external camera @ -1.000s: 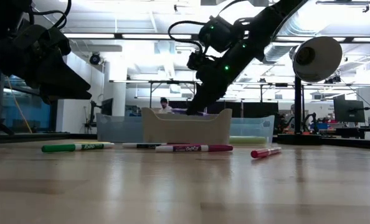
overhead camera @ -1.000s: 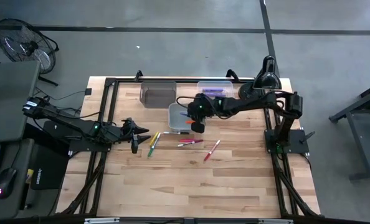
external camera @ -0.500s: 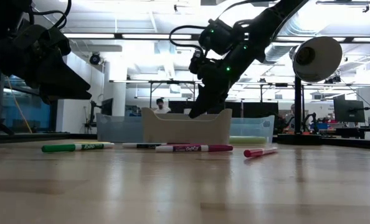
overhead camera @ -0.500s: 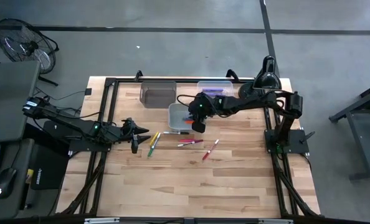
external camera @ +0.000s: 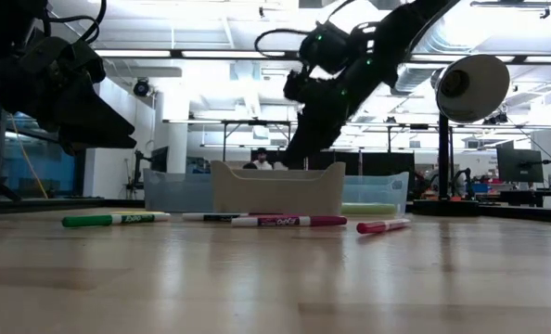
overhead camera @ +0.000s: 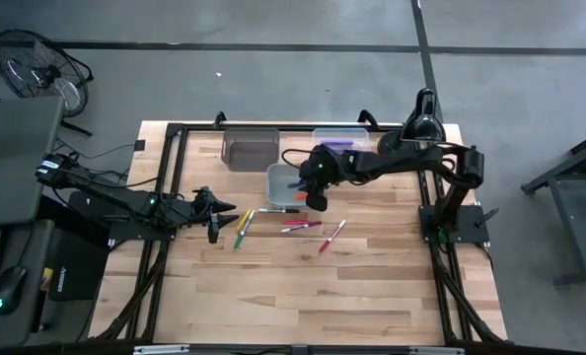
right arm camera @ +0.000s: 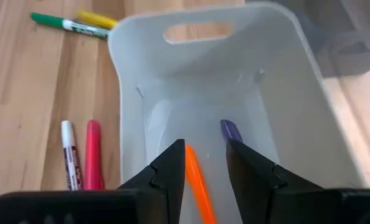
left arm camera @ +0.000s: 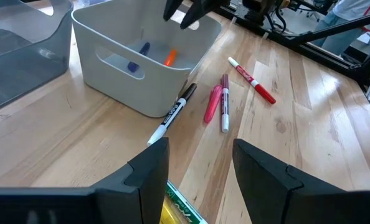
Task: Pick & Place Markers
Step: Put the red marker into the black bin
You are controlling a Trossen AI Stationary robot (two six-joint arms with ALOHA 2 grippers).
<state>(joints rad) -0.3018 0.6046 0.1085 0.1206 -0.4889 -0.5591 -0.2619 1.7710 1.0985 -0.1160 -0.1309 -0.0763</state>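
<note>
1. Our right gripper [overhead camera: 311, 190] hangs over the white bin [overhead camera: 282, 180] near the middle of the table [overhead camera: 273, 286]. In its own wrist view the two fingers [right arm camera: 175, 168] stand apart with nothing between them.
2. Below that gap, an orange marker [right arm camera: 198, 186] and a purple marker [right arm camera: 230, 130] lie on the floor of the white bin [right arm camera: 260, 93].
3. Our left gripper [overhead camera: 217, 215] waits at the left side of the table, fingers [left arm camera: 151, 168] spread and empty, just beside a green marker [overhead camera: 241, 237] and a yellow marker [overhead camera: 244, 220].
4. On the wood in front of the bin we see a black-capped white marker [left arm camera: 172, 114] lying against the bin's base, and two pink markers [left arm camera: 217, 102] side by side next to it.
5. A red marker [left arm camera: 253, 81] lies a little apart, farther toward the right arm.
6. Behind the white bin stand a smoky grey bin [overhead camera: 250, 148] and a clear bin [overhead camera: 340, 139], which holds some purple items we cannot make out.
7. From table height the green marker [external camera: 108, 220] lies at the left and a pink one [external camera: 289, 221] in front of the bin.
</note>
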